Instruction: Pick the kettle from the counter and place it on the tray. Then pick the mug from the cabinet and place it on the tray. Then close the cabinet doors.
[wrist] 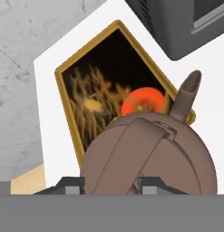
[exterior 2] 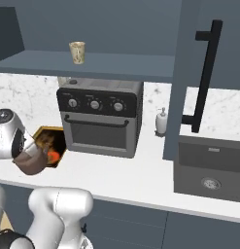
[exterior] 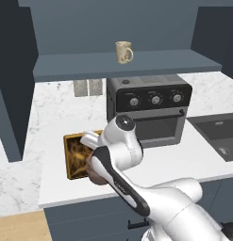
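1. Closest to me, the gripper [wrist: 109,183] is clamped on the arched handle of the brown kettle [wrist: 149,154]; its two dark tips sit either side of that strap, so the kettle is carried, hanging under the hand near the front edge of the counter [exterior: 184,162].
2. The kettle's spout points away over the tray [wrist: 72,68], and from the hand's own angle the round body overlaps the tray's near corner and golden rim. From the right base view the kettle [exterior 2: 31,163] seems just short of the tray [exterior 2: 43,133], so I'd judge it not yet centred.
3. To do this step well: carry the kettle a little further over the dark painted surface, keep it level so it doesn't swing on the thin handle, lower until the base sits flat inside the rim, then let go. Setting it on the rim would leave it tilted.
4. To the right of the tray stands the toaster oven [exterior: 148,108]; stay clear of it.
5. Farthest, the cream mug [exterior: 123,52] waits on the shelf of the open cabinet [exterior: 127,63].
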### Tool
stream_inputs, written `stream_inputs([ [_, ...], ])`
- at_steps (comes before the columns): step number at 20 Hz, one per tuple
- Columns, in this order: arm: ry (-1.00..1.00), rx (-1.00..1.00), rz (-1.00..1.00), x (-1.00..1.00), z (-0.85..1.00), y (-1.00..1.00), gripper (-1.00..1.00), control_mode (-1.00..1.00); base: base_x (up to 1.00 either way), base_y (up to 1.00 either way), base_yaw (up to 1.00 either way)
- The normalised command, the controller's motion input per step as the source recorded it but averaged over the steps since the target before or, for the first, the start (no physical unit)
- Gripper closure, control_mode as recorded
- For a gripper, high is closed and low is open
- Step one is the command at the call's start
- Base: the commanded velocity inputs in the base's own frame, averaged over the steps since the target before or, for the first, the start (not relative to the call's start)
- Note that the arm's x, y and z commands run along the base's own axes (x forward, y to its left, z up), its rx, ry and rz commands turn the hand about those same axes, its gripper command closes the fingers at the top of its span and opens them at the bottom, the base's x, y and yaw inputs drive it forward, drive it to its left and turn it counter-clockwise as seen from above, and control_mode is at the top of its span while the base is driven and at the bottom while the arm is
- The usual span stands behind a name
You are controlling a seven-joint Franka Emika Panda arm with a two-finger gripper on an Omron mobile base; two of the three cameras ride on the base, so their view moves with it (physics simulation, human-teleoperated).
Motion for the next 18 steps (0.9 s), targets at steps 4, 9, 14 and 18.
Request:
stream_inputs([
  [4, -0.04, 0.0, 0.0, 0.83, 0.27, 0.26, 1.0, -1.0, 0.0, 0.0, 0.0],
  [9, -0.01, 0.0, 0.0, 0.87, 0.08, 0.24, 1.0, -1.0, 0.0, 0.0, 0.0],
  [14, 0.0, 0.0, 0.0, 0.82, -0.01, 0.25, 1.0, -1.0, 0.0, 0.0, 0.0],
  [18, 0.0, 0.0, -0.01, 0.68, -0.1, 0.23, 1.0, -1.0, 0.0, 0.0, 0.0],
])
